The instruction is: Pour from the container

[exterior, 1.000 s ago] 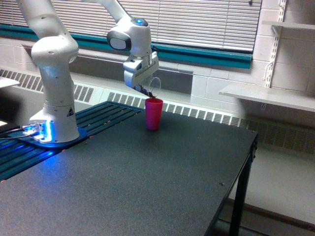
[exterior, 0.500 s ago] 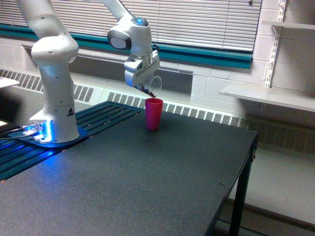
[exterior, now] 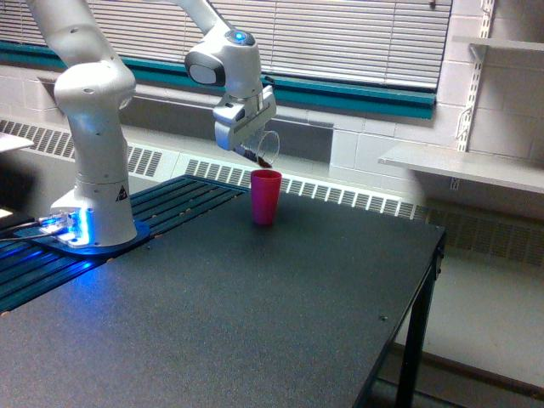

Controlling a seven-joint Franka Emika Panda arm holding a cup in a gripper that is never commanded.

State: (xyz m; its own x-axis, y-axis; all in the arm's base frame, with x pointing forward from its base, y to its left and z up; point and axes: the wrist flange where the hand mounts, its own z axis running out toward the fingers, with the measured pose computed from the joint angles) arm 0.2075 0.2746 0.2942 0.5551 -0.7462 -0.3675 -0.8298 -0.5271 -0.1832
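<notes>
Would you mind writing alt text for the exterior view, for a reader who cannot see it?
A white robot arm's gripper holds a clear plastic cup tilted above an upright pink cup on a black table. Brown bits show in the clear cup. Window blinds fill the wall behind.

A lab or workroom: painted cinder-block walls (exterior: 374, 144), closed window blinds (exterior: 340, 38), a long baseboard heater (exterior: 340, 197), bare wall-mounted shelving (exterior: 459, 166), and a white robot arm (exterior: 93, 127) bolted beside a black surface (exterior: 255, 314).
</notes>
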